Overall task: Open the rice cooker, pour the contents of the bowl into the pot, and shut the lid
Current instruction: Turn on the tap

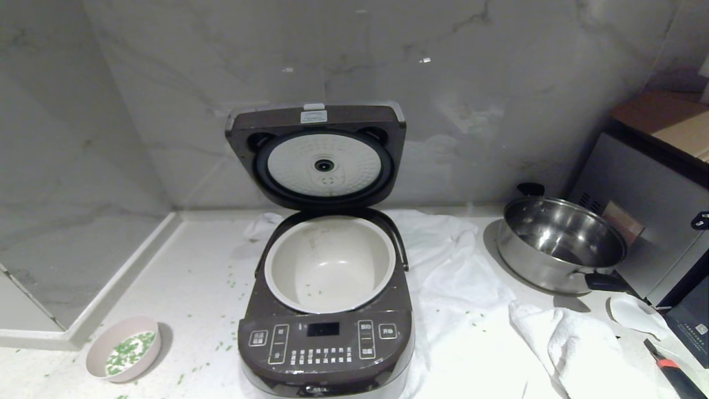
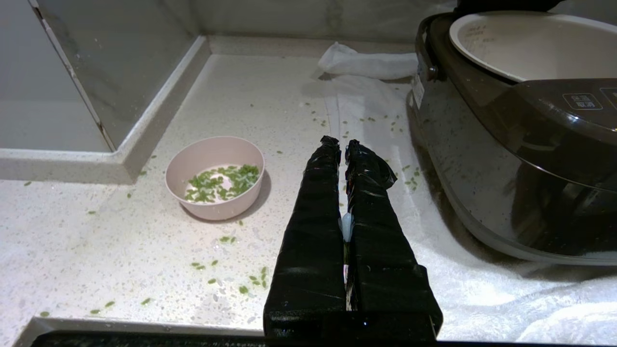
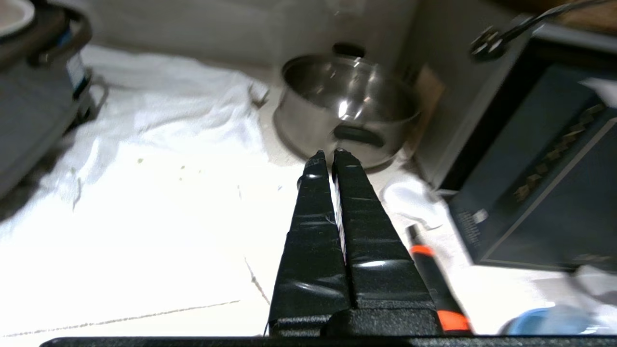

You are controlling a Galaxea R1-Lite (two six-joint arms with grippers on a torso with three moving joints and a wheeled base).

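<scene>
head view / progress: rice cooker (image 1: 327,332) sits centre on the counter, lid (image 1: 317,155) hinged up against the wall, so step one looks done. Pour and close are left.
head view / pot: pot (image 1: 330,265) seated in the cooker, nearly bare, only a few green bits on its floor.
head view / bowl: bowl (image 1: 124,348) on the counter to the cooker's left, well apart, upright, contents of the bowl (image 1: 130,344) inside. Stray green bits scattered on the counter around it.
head view / arms: neither gripper in frame.
left wrist view / left gripper: left gripper (image 2: 342,143) clenched on nothing, fingers pressed together, held above the counter between bowl (image 2: 215,177) and cooker wall (image 2: 487,159), touching neither.
left wrist view / read: looks parked, not yet reaching for the bowl.
right wrist view / right gripper: right gripper (image 3: 328,155) also clenched, empty, over the white cloth (image 3: 159,159), pointing toward the steel pan (image 3: 348,108).
right wrist view / extras: orange-and-black tool (image 3: 430,274) lies just beside the fingers.
next (judgement): bowl pickup falls to the left arm, nearest side.
</scene>
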